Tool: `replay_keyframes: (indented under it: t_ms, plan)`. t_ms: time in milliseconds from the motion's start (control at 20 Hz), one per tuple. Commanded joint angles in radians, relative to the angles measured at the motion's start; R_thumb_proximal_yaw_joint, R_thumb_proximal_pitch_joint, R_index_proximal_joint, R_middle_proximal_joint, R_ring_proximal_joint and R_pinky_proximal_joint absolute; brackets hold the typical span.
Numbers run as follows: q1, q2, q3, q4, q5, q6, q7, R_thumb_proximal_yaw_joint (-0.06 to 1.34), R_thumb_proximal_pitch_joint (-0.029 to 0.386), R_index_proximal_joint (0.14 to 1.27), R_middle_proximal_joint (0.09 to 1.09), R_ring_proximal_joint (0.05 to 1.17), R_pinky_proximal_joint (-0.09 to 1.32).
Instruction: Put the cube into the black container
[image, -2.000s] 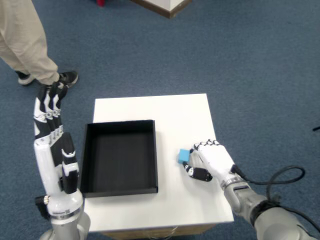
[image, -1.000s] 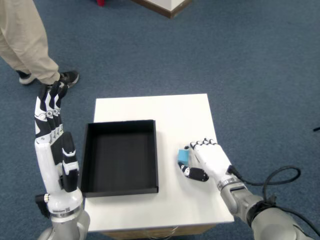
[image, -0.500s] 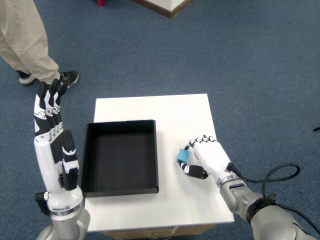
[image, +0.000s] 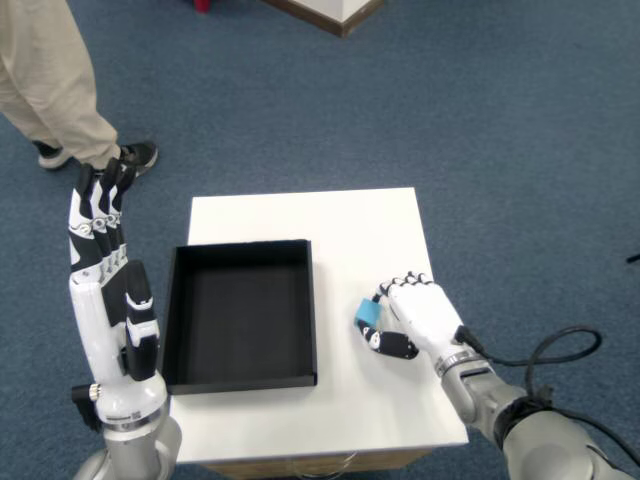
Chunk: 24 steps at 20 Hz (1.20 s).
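The cube (image: 369, 314), light blue, is being held at the fingertips of the right hand (image: 418, 318), over the white table (image: 350, 228) just to the right of the black container (image: 240, 313). The thumb (image: 392, 345) is being curled in below the cube and the fingers (image: 395, 285) are being pressed against its right side, so the hand is being clamped on it. Little of the cube is being hidden by those fingers; its left and upper faces are being shown. Whether its underside is being rested on the table cannot be told.

The container is being shown open and empty, its dark floor plainly visible, with its right wall near the cube but apart from it. Its near edge is lying close to the front of the table.

The right forearm is being cut off by the lower edge of the picture, and a black cable (image: 560, 350) is being looped beside it over the blue carpet (image: 500, 150).

The left hand (image: 105, 270) is being held flat and upright off the left side of the table, fingers straight and together, touching nothing.

At the upper left a person's leg (image: 50, 80) in beige trousers and a dark shoe (image: 135, 156) are being cropped by the frame; the rest of the figure is out of view.
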Motion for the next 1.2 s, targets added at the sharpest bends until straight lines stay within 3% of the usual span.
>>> replay_keyframes:
  t_ms: [50, 300, 500, 550, 650, 700, 1200]
  plan:
    - [-0.033, -0.025, -0.003, 0.023, 0.000, -0.020, -0.040, 0.71, 0.168, 0.72, 0.40, 0.32, 0.18]
    - [-0.025, -0.031, -0.005, 0.023, 0.005, -0.017, -0.036, 0.76, 0.167, 0.82, 0.41, 0.32, 0.18]
    - [-0.023, -0.033, -0.004, 0.023, 0.004, -0.017, -0.045, 0.82, 0.140, 0.85, 0.42, 0.33, 0.20]
    - [-0.023, -0.032, -0.003, 0.023, 0.003, -0.017, -0.046, 0.86, 0.129, 0.89, 0.42, 0.33, 0.20]
    - [-0.022, -0.032, -0.006, 0.022, 0.006, -0.024, -0.056, 1.13, 0.134, 1.10, 0.43, 0.33, 0.19]
    - [-0.020, -0.031, -0.011, 0.020, 0.011, -0.029, -0.060, 1.20, 0.138, 1.14, 0.43, 0.33, 0.20]
    - [-0.016, -0.032, -0.022, 0.021, 0.027, -0.041, -0.057, 1.26, 0.148, 1.12, 0.44, 0.33, 0.26]
